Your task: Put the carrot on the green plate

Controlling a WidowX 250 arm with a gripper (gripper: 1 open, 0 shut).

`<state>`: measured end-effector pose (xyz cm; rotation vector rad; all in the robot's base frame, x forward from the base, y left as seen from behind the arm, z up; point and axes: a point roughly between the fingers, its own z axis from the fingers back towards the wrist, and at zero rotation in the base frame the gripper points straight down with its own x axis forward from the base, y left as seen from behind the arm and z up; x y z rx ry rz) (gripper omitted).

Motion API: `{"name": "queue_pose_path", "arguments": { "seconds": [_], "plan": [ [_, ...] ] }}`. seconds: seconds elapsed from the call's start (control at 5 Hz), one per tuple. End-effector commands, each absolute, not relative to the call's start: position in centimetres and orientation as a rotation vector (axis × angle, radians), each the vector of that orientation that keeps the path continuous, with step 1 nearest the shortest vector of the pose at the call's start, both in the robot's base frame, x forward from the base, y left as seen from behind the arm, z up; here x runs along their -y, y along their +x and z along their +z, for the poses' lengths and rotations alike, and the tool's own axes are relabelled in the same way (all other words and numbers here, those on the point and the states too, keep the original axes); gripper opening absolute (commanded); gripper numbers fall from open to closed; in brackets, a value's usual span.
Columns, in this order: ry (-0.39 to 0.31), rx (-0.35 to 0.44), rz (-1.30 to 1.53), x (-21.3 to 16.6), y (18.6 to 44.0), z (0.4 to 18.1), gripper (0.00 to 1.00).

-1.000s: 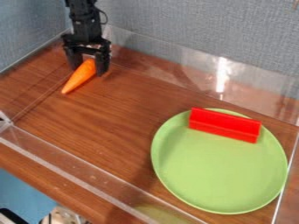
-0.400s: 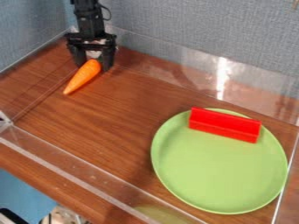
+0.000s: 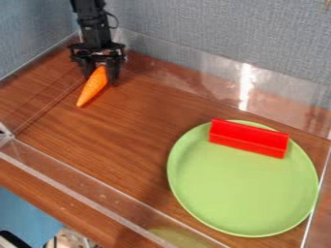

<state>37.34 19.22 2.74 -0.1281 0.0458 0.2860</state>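
Clearly orange carrot (image 3: 92, 87), tapering to narrow tip.

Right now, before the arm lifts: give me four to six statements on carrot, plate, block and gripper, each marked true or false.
1. The carrot lies on the wooden surface, off the plate. True.
2. The red block is down on the bare wood. False: it rests on the green plate.
3. The gripper is at the carrot's upper end in this view. True.
4. The carrot's tapered tip points toward the back wall. False: it points away from that wall.
5. The gripper is over the plate. False: it is well away from it, at the carrot.
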Motion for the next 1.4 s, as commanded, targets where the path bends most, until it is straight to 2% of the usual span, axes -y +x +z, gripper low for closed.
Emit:
{"name": "queue_pose_path", "arguments": {
  "seconds": [0.0, 0.6, 1.0, 1.2],
  "plan": [
    [-0.124, -0.017, 0.282, -19.7, 37.2, 4.6, 0.0],
    [-0.154, -0.033, 0.248, -19.8, 38.2, 6.6, 0.0],
    [-0.096, 0.071, 0.168, -17.7, 38.5, 14.7, 0.0],
    [-0.099, 0.116, 0.079, -15.3, 38.1, 18.6, 0.0]
  ]
}}
